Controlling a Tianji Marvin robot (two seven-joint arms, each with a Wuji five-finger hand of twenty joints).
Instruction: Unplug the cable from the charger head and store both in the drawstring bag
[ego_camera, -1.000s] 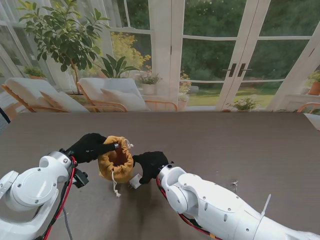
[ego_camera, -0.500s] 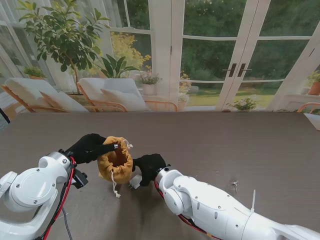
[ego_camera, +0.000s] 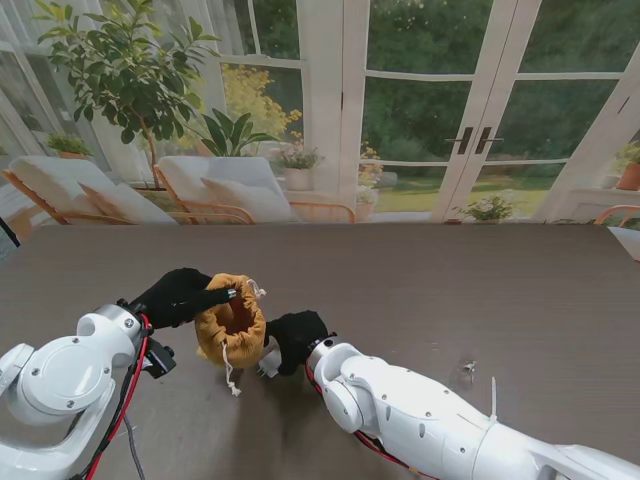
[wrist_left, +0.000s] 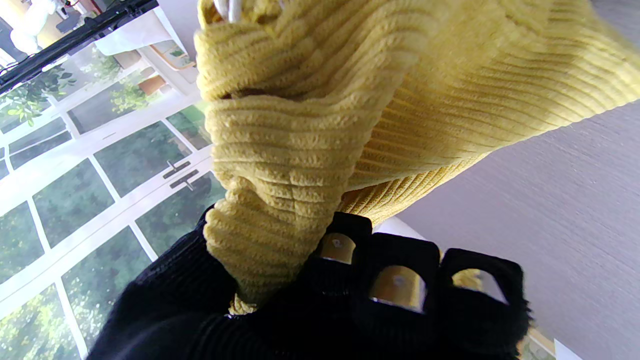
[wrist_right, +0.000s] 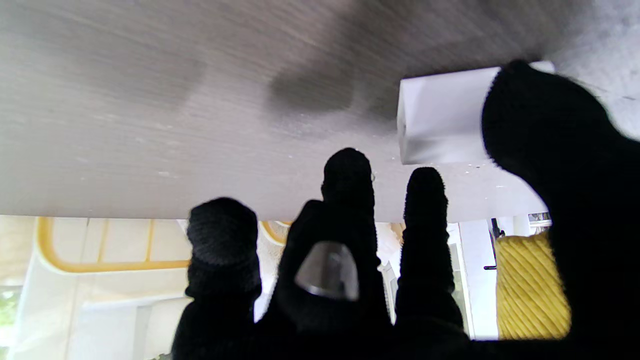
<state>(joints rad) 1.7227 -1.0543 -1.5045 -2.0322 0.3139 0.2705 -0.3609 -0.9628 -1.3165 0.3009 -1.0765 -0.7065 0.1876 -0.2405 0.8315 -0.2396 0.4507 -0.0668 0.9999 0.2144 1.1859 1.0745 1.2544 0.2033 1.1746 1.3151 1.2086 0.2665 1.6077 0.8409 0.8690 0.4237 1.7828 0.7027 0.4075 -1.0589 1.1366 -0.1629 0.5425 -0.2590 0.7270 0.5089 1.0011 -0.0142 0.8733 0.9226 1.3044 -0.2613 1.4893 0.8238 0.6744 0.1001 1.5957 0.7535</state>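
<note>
Table (ego_camera: 450, 290): left hand (ego_camera: 178, 296) pinches bag (ego_camera: 232, 330) rim; right hand (ego_camera: 295, 338), fingers (wrist_right: 424, 200) spread, barely touches charger head (wrist_right: 440, 122) (may skid away).

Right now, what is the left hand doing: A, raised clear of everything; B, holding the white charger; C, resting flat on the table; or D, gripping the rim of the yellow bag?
D: the left hand pinches the yellow bag at its rim, holding its mouth open.
</note>
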